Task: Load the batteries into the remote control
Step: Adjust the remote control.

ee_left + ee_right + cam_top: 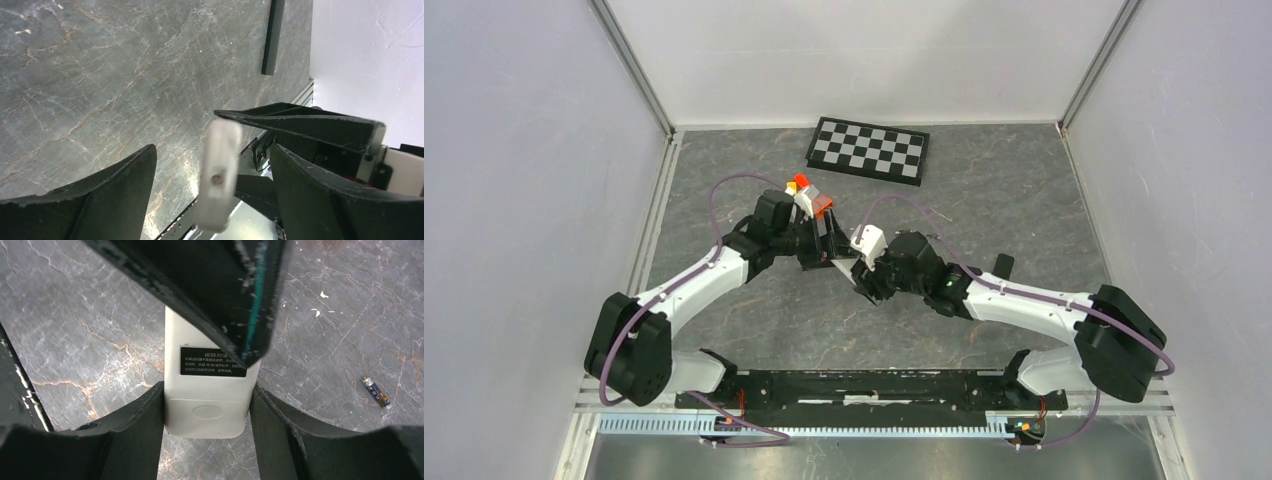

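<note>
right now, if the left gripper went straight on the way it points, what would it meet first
The white remote, held by the right gripper, between the open fingers of the left gripper. It looks close, though depth is unclear.

- Soft, even light came from overhead in the top view, and the arms left only faint shadows on the table [1024, 200].
- The white wall at the left wrist view's right edge glowed, nearly washed out.
- There the remote control [218, 175] was blurred and pale, and the fingers [100, 200] were dark and out of focus. The marble behind stayed sharp.
- In the right wrist view the battery [376, 392] looked crisp, with near fingers [125, 440] in murky shadow.
</note>
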`<state>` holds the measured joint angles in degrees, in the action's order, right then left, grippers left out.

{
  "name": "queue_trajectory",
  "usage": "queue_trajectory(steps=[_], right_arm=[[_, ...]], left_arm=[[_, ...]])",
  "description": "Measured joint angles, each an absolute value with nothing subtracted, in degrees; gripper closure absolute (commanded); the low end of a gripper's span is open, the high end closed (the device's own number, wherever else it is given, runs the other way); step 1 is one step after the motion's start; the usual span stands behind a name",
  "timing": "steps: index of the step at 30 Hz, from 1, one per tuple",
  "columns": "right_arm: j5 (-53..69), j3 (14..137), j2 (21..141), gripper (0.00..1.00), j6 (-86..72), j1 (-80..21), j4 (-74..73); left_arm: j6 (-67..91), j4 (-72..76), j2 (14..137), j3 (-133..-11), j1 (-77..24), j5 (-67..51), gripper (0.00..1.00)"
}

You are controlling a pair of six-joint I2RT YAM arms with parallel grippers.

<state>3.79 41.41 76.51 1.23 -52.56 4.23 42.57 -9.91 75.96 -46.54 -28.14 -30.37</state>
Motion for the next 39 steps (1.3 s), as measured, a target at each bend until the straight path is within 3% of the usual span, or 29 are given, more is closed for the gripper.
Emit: queue_trajectory(steps=[8, 15, 18, 24, 26, 31, 39], right_arm=[[3.6, 43.2, 79.66, 0.76, 6.76, -53.23, 2.39], [5.37, 43.81, 80.66, 0.67, 8.43, -53.15, 0.99], [6.35, 43.81, 80.62, 0.61, 8.36, -52.86, 1.17], [6.63, 43.53, 78.7, 0.18, 6.22, -52.71, 1.78], [6.81, 42.87, 76.69, 0.1, 4.58, -52.77, 2.59], [6.85, 40.47, 69.38, 0.05, -2.11, -51.79, 5.54], [-1.74, 27.99, 50.87, 0.02, -29.19, -47.55, 17.91]], left_arm=[[43.86, -4.27, 78.7, -42.89, -28.14, -35.27, 0.5], [44.75, -2.55, 79.31, -40.36, -28.1, -40.01, 0.96], [44.84, -1.96, 79.31, -40.01, -27.62, -40.86, 0.98], [44.88, -0.84, 78.72, -39.94, -26.24, -43.59, 0.98], [44.86, -0.21, 77.97, -39.94, -25.85, -43.57, 0.98], [44.86, 0.34, 74.91, -39.92, -23.88, -43.03, 0.98], [45.58, 2.98, 66.67, -39.05, -22.52, -42.37, 0.98]])
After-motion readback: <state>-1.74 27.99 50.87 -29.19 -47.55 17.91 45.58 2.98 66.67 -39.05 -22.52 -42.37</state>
